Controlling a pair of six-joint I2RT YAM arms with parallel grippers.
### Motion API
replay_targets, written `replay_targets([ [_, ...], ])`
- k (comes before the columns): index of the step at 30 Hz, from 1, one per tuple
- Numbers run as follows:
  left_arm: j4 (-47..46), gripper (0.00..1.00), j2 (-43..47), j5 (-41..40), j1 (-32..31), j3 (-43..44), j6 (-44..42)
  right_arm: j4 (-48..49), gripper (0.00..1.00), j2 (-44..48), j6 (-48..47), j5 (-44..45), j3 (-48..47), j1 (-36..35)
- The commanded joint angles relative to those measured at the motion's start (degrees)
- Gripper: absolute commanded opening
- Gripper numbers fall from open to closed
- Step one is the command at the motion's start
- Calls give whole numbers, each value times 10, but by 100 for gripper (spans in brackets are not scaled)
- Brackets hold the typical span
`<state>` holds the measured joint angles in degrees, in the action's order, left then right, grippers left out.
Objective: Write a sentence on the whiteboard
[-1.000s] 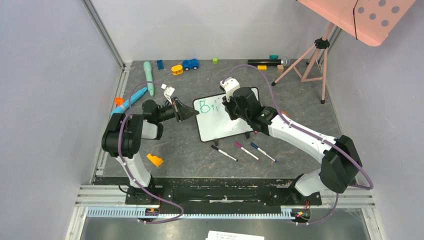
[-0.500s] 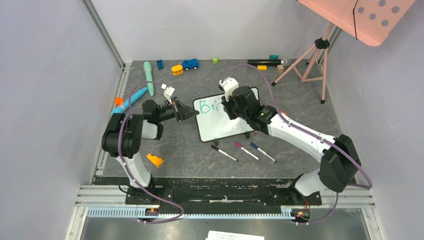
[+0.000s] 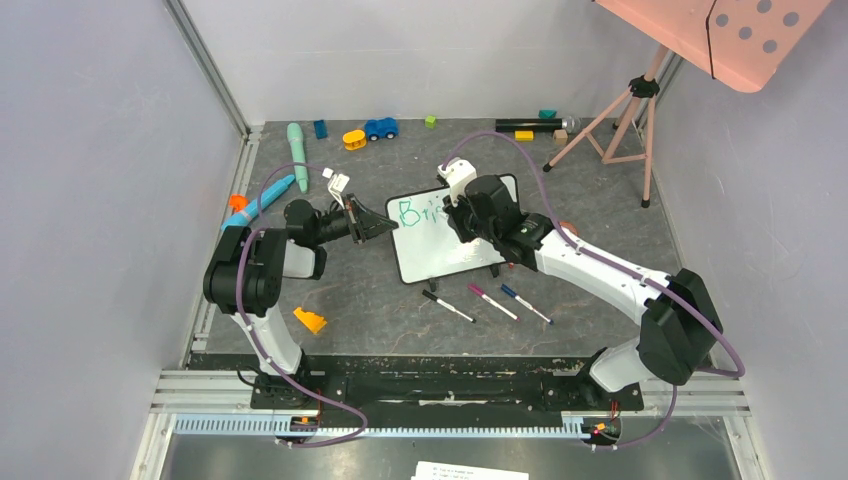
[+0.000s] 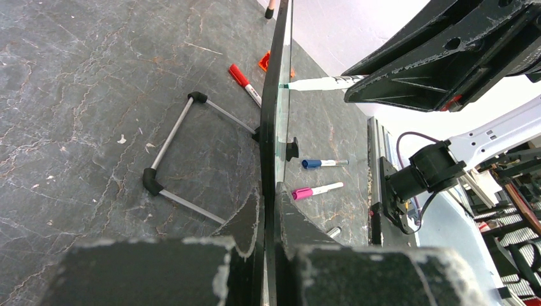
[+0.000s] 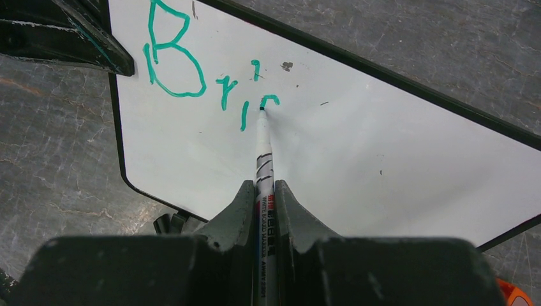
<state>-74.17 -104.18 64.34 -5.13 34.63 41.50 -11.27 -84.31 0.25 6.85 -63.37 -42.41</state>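
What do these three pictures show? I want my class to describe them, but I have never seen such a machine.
Two robot arms are bolted to a table. One picture comes from a camera overhead; the other two from cameras on the wrists. The left gripper clamps the edge of the whiteboard. The right gripper holds a marker, tip on the board, beside teal letters "Bri". Three spare markers lie in front; a blue toy car sits at the back.

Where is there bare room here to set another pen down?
Bare table between the orange wedge and the three pens; more beyond the right arm, toward the tripod. Crowded: toys along the far edge, and around the whiteboard.
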Motion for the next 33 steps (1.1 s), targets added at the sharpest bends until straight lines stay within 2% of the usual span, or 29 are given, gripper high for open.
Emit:
replay_targets([
  [1,-25,2,15,8,-2,-2,-24,2,0,13,-12,29,6,3],
  [23,-24,2,15,8,-2,-2,-25,0,0,-6,-8,46,-38,6],
  [33,-24,2,15,8,-2,-3,-26,-4,0,-2,-5,38,-22,7],
])
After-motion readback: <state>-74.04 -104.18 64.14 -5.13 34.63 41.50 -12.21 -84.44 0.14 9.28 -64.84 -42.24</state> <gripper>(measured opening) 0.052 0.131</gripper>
